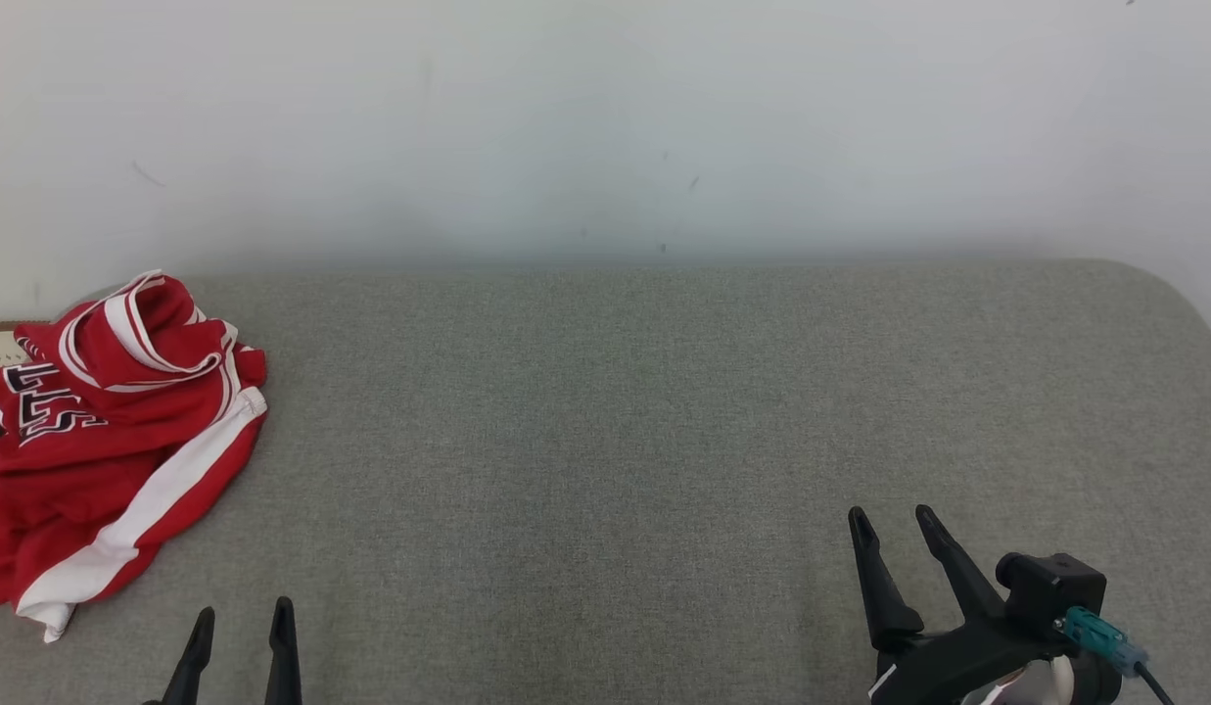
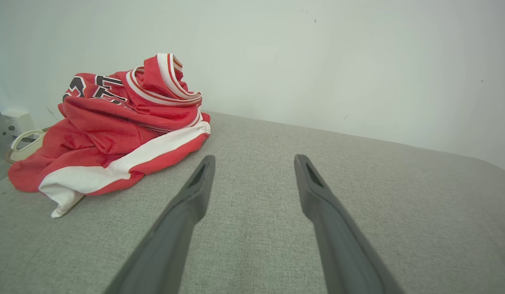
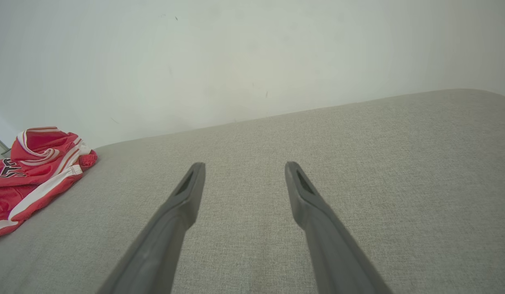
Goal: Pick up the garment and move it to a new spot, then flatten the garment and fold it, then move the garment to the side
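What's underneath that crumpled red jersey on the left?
The grey fabric surface shows around the red jersey, which rests on it. Anything beneath its folds is covered and cannot be seen.

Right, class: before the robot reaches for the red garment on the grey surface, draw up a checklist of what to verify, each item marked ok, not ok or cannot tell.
1. The left gripper is open and holds nothing: ok.
2. The right gripper is open and holds nothing: ok.
3. The garment is located, crumpled at the robot's left on the grey surface: ok.
4. The way from the left gripper to the garment is unobstructed, with only bare fabric between: ok.
5. There is room for a new spot in the middle of the grey surface: ok.
6. The garment lies wholly on the grey surface: cannot tell; its left part is cut off in the head view.
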{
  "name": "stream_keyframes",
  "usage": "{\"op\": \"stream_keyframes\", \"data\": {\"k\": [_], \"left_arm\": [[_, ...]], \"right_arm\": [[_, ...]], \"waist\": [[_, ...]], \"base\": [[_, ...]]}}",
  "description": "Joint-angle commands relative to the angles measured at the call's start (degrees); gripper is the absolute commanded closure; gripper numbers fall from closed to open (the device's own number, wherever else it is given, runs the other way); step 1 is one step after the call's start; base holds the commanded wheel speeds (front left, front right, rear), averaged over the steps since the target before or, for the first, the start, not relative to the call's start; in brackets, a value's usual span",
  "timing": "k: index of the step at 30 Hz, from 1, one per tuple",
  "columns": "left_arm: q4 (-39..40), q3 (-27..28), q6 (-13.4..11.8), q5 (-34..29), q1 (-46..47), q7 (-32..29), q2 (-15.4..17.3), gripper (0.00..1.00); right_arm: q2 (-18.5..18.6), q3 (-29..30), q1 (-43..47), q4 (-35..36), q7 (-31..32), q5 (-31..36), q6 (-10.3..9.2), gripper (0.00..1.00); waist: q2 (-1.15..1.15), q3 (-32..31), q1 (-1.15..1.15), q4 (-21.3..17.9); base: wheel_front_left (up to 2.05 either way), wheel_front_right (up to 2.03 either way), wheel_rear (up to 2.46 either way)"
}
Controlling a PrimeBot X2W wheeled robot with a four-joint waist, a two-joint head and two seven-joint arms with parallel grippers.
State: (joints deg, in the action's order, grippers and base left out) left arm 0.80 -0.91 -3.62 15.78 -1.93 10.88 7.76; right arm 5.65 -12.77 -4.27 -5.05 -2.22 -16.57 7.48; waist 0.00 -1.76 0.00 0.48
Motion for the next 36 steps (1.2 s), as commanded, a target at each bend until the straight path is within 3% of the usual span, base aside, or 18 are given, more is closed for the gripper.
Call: {"op": "stream_keyframes", "data": {"k": [1, 28, 36], "left_arm": [[0.7, 0.2, -0.2, -1.3, -0.3, 0.4, 0.5, 0.00], [3.0, -0.6, -2.4, -10.9, -1.7, 2.4, 2.5, 0.00], [2.7, -0.8, -2.4, -9.9, -1.5, 2.3, 2.7, 0.00]], "right_arm": [[0.1, -0.3, -0.3, 0.5, 0.0, 1.4, 0.02, 0.00], [-0.9, 0.9, 1.1, 1.9, -1.0, 10.5, 0.02, 0.00], [-1.3, 1.6, 1.0, 1.5, -1.1, 9.7, 0.02, 0.00]], "waist": [[0.00, 0.0, 0.00, 0.0], [0.00, -0.6, 0.00, -0.9], [0.00, -0.6, 0.00, -1.0]], "base": [[0.00, 0.00, 0.00], [0.00, 0.00, 0.00], [0.00, 0.00, 0.00]]}}
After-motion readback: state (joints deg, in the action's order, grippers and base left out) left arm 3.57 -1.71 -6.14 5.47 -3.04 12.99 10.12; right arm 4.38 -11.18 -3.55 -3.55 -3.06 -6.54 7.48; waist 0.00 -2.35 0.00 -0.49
